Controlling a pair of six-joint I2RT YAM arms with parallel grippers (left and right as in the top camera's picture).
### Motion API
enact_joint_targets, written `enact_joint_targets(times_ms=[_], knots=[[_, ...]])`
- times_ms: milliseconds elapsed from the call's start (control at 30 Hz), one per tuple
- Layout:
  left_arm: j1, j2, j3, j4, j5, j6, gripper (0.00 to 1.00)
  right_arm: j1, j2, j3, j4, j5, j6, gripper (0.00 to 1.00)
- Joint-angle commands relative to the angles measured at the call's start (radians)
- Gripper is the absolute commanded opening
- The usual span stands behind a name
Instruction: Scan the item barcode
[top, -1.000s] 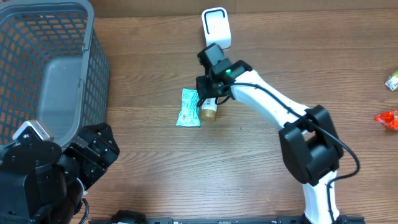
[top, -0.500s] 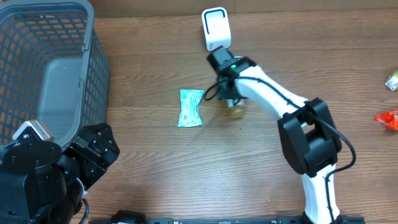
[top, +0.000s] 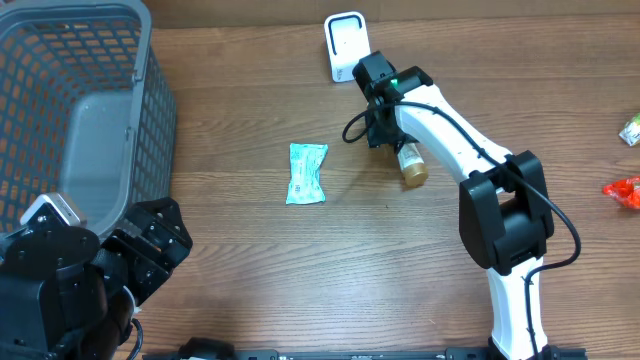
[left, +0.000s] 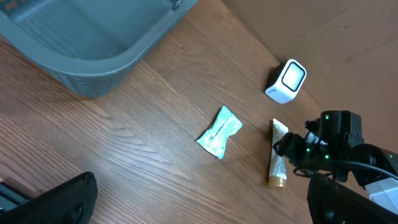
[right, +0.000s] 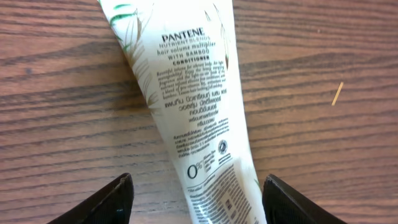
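The right fingers (right: 119, 198) stand spread, one dark tip at each lower corner of the right wrist view, and they pinch nothing. Between them lies the tube (right: 193, 118), a white Pantene conditioner tube flat on the wooden table (right: 56, 112) with its printed face up. Bare wood shows between it and the tip at the lower left of that view. The other tip sits just beside its edge, and I cannot tell whether the two touch. The small print low on the tube is too fine to read.

The left fingers (left: 59, 199) are spread wide and hold nothing, dark shapes at the bottom corners of the left wrist view, well apart from the tube.

Overhead, the tube (top: 410, 163) lies right of the table's middle, its gold cap (top: 415, 179) pointing toward the near edge and its other end under the head of the right arm (top: 440, 130). The white scanner (top: 347, 45) stands near that head, at the far edge of the table. A teal packet (top: 306, 173) lies apart from the tube on its left. A grey basket (top: 155, 110) fills the far left corner, with the left arm (top: 80, 290) just in front of it. At the right edge lie a red wrapper (top: 624, 190) and a small green-and-white item (top: 631, 130), both well apart from the tube
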Motion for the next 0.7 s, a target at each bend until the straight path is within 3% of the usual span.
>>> enact_joint_targets(times_ms=[0, 133, 500, 533, 600, 667], knots=[[0.008, 0.002, 0.005, 0.001, 0.0, 0.015, 1.0, -0.005, -0.011, 0.02, 0.005, 0.023, -0.049, 0.66], [0.008, 0.002, 0.005, 0.001, 0.0, 0.015, 1.0, -0.005, -0.011, 0.019, 0.016, -0.015, -0.223, 0.66], [0.008, 0.002, 0.005, 0.001, 0.0, 0.015, 0.99, -0.034, 0.003, -0.077, 0.082, -0.01, -0.235, 0.62], [0.008, 0.002, 0.005, 0.001, 0.0, 0.015, 1.0, -0.036, 0.004, -0.079, 0.082, -0.009, -0.236, 0.58], [0.008, 0.002, 0.005, 0.001, 0.0, 0.015, 0.99, -0.038, 0.004, -0.079, 0.082, 0.021, -0.236, 0.4], [0.008, 0.002, 0.005, 0.001, 0.0, 0.015, 1.0, -0.04, 0.004, -0.079, 0.08, 0.043, -0.235, 0.31]])
